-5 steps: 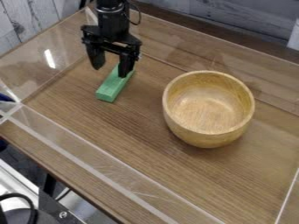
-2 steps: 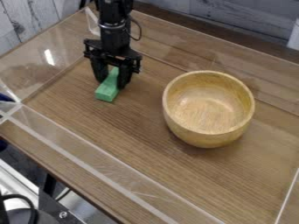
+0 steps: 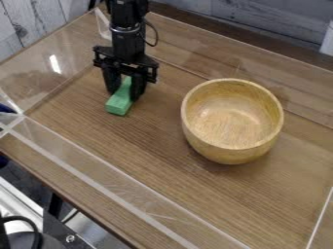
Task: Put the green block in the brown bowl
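The green block (image 3: 120,103) lies on the wooden table, left of the brown bowl (image 3: 235,148). My gripper (image 3: 127,87) is down over the far end of the block, a black finger on each side, pressed in against it. Only the near end of the block sticks out below the fingers. The block still rests on the table. The bowl stands upright and apart from the block, with nothing inside it.
A clear plastic wall (image 3: 78,160) runs along the front and left sides of the wooden table (image 3: 156,175). The arm's black wrist (image 3: 125,24) rises straight above the block at the back left.
The gripper has come down from above the block until its fingers straddle the far end, and the fingers have drawn in against it. The bowl and the block have stayed where they were.
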